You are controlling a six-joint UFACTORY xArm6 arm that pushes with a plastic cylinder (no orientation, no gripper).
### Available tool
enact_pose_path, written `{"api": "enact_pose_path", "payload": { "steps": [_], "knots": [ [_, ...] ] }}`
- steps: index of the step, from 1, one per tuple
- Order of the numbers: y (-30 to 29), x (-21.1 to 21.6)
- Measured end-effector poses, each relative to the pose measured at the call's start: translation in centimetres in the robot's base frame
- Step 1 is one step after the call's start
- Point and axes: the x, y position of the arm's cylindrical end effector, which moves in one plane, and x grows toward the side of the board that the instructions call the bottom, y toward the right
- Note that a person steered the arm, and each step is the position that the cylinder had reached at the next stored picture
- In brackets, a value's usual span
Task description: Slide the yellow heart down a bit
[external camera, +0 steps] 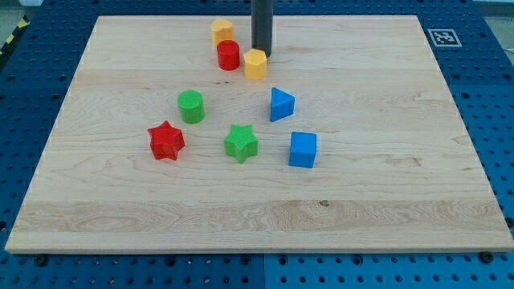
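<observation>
Two yellow blocks stand near the view's top, and the one farther back is the heart. One yellow block point(255, 65) sits just below and slightly left of my tip point(262, 54), touching it or nearly so. The other yellow block point(222, 31) lies up and to the left, right behind a red cylinder point(228, 55). The dark rod comes straight down from the view's top edge. My tip rests on the board to the right of the red cylinder.
A green cylinder point(191, 106), red star point(166, 140), green star point(241, 143), blue triangle point(281, 104) and blue cube point(303, 149) lie across the middle of the wooden board point(401, 201). A blue pegboard surrounds the board.
</observation>
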Motion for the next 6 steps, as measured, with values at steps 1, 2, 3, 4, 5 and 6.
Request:
{"api": "enact_pose_path", "payload": {
  "steps": [1,2,3,4,5,6],
  "knots": [
    [0.0,1.9],
    [0.2,2.1],
    [3.2,2.1],
    [4.6,-0.4],
    [2.6,-4.6],
    [-2.7,-8.0]
  ]
}}
